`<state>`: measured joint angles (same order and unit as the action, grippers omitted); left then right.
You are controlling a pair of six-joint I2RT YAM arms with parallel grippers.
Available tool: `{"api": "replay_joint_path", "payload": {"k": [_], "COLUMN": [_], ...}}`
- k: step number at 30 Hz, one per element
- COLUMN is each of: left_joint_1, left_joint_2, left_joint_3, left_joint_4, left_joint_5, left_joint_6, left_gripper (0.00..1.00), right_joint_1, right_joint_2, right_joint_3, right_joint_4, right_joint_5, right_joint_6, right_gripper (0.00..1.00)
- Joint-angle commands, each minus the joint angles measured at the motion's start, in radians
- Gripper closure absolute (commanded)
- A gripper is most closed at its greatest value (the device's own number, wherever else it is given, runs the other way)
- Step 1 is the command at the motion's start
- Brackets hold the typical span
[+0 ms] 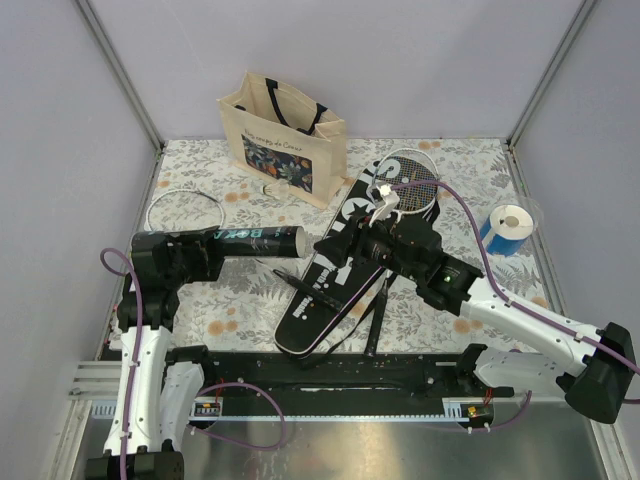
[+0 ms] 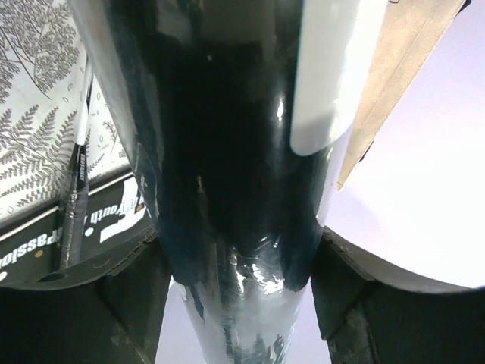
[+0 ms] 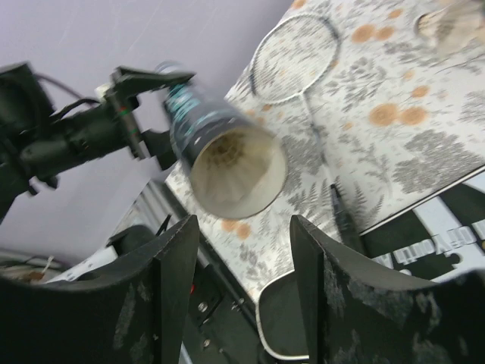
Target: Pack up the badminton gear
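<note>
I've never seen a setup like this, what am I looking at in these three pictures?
Two robot arms, left and right, are bolted at a table's near edge. The wide picture looks down from above; the other two come from wrist cameras. On the table sit a black racket cover, one racket, a second racket, a tote bag and a blue-and-white roll. The left jaws clamp a long black tube; the right jaws stand open and empty, facing the tube's open end.

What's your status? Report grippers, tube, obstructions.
Left gripper shut on black tube, raised, roughly level. Right gripper open, empty, facing the tube's open end. Nothing between them.
</note>
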<state>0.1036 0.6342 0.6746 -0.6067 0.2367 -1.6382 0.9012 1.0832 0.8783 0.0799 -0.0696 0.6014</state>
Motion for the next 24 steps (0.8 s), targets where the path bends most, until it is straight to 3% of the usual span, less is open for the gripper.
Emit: {"api": "replay_joint_path", "payload": {"k": [1,9,13,16,24], "left_joint_1": [0.001,0.001,-0.005,-0.022,-0.065], "left_joint_2": [-0.054,-0.056,-0.053,-0.064,-0.091], "left_joint_3": [0.095,0.311,0.355,0.358,0.359], "left_joint_4": [-0.016,-0.103,-0.105,-0.113,-0.126], "left_joint_5": [-0.089,-0.214,-0.232,-0.232,-0.221], "left_joint_6": [0.077,0.175,0.182,0.169,0.135], "left_gripper": [0.83,0.82,0.82,0.82,0.82], "right_joint_1": [-0.068,-0.142,-0.145,-0.143,-0.143], "right_joint_2": [0.046,0.397,0.598,0.759,1.09], "right_joint_3": [-0.009,0.12,0.191,0.305,0.517], "right_joint_4": [0.069,0.345,0.538,0.586,0.712], "right_joint_5": [0.09,0.103,0.181,0.209,0.324], "right_joint_6": [-0.032,0.012,0.006,0.001,0.254], "right_gripper": [0.41,0.41,0.41,0.4,0.4]}}
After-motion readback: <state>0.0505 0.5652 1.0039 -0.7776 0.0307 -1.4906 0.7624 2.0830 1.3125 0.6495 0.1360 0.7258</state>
